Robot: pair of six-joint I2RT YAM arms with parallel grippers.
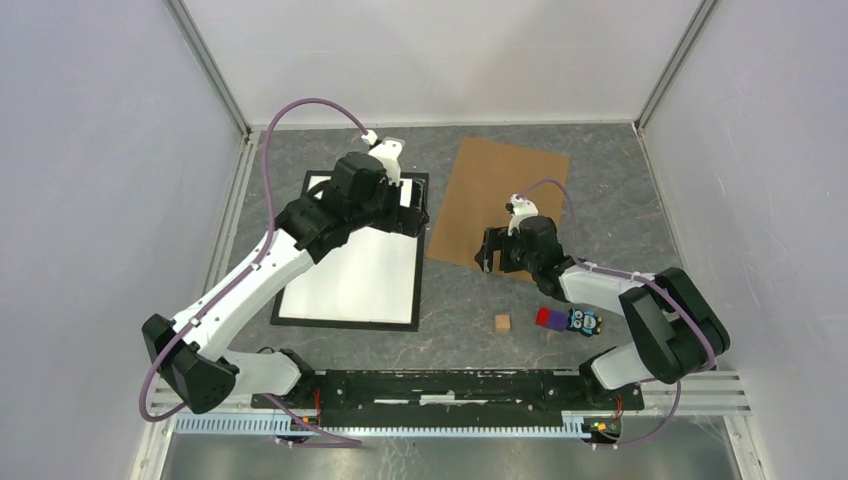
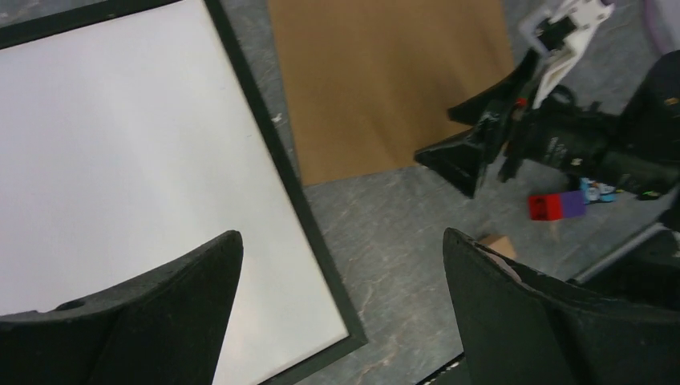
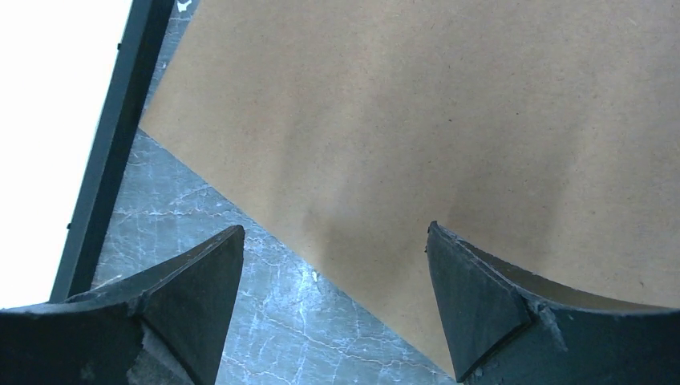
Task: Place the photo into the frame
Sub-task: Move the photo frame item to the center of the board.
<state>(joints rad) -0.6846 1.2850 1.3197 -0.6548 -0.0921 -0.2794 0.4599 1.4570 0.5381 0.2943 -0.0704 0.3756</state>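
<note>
The thin black frame [image 1: 345, 322] [image 2: 273, 144] [image 3: 112, 152] lies flat on the left of the grey table. A white sheet [image 1: 360, 275] [image 2: 120, 144] fills its inside; I cannot tell whether this is the photo. My left gripper [image 1: 413, 205] [image 2: 341, 241] hovers over the frame's far right part, open, with nothing between its fingers. My right gripper [image 1: 490, 250] [image 3: 335, 233] is open and empty over the near left edge of the brown backing board [image 1: 510, 190] [image 3: 441, 120].
A small wooden cube [image 1: 502, 322], a red and purple block [image 1: 549, 318] and a small blue toy figure [image 1: 586, 321] lie near the right arm's base. White walls close in the table on three sides. A metal rail [image 1: 450, 385] runs along the near edge.
</note>
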